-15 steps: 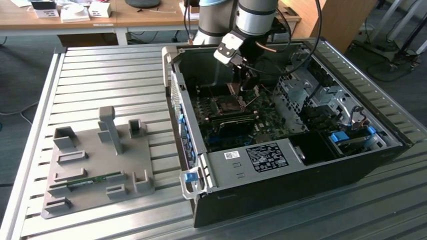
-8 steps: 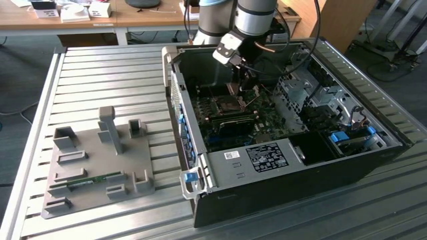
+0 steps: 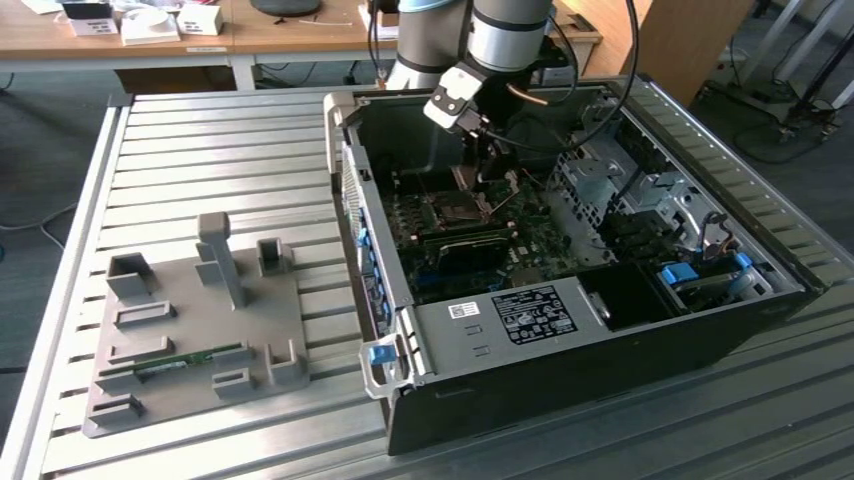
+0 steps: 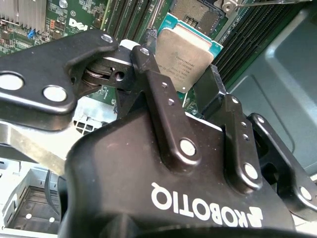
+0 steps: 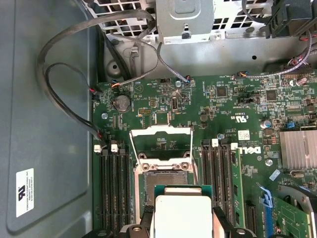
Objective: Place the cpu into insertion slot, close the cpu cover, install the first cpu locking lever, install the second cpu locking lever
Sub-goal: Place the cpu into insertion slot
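The black end effector is clenched on the thin square silver-faced cpu. The dark, silver-rimmed insertion slot lies just beyond its fingertips (silver frame cpu cover open). A tilted or offset chip would likely jam or bend contacts.

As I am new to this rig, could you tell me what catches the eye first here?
The gripper holds the cpu by its edges above the green board inside the open computer case. Close by, in the first wrist view, the insertion slot lies bare, its cpu cover swung open. On the exterior view's left, a grey fixture plate sits on the slatted table.
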